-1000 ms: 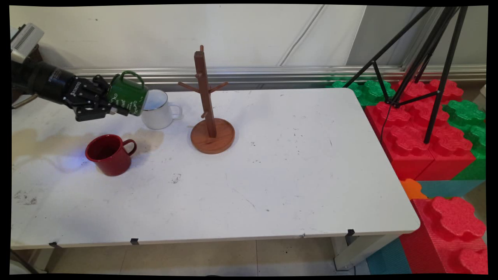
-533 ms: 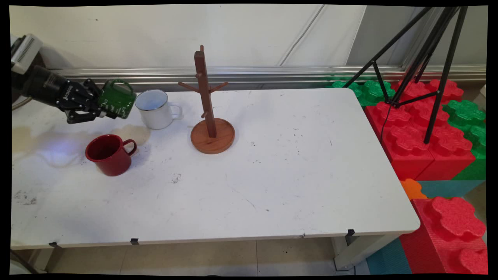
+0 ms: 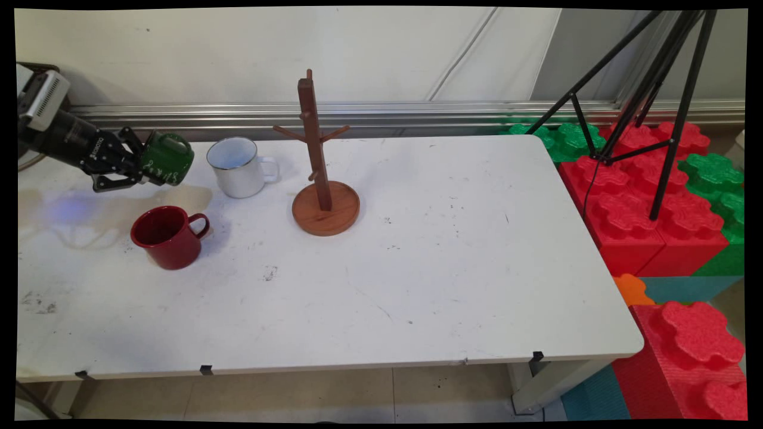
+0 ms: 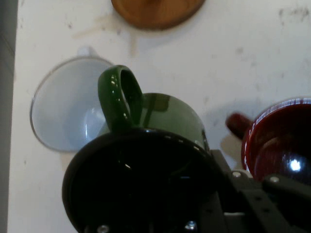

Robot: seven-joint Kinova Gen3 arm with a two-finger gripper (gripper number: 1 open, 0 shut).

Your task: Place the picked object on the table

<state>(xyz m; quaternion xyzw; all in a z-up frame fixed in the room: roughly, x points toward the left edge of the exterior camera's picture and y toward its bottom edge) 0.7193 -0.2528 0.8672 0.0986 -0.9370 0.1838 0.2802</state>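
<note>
My gripper point(image 3: 145, 171) is shut on a green mug point(image 3: 167, 158), which it carries on its side above the table's far left, handle turned up. In the hand view the green mug point(image 4: 160, 121) fills the lower middle, its dark mouth toward the camera. A white enamel mug point(image 3: 236, 167) stands upright just right of the green one; the white mug point(image 4: 68, 107) shows at left in the hand view. A red mug point(image 3: 168, 236) stands nearer the front, below the gripper, and the red mug point(image 4: 282, 145) appears at right. The wooden mug tree point(image 3: 319, 167) stands beyond the white mug, pegs bare.
The white table point(image 3: 417, 268) stretches to the right, stained at its left end. Red and green foam blocks point(image 3: 644, 196) and a black tripod point(image 3: 650, 89) stand off the right edge. The mug tree's base point(image 4: 155, 12) shows at the hand view's top.
The gripper with the green mug has drawn back to the left and slightly lower, away from the white mug. The other mugs and the mug tree have stayed put.
</note>
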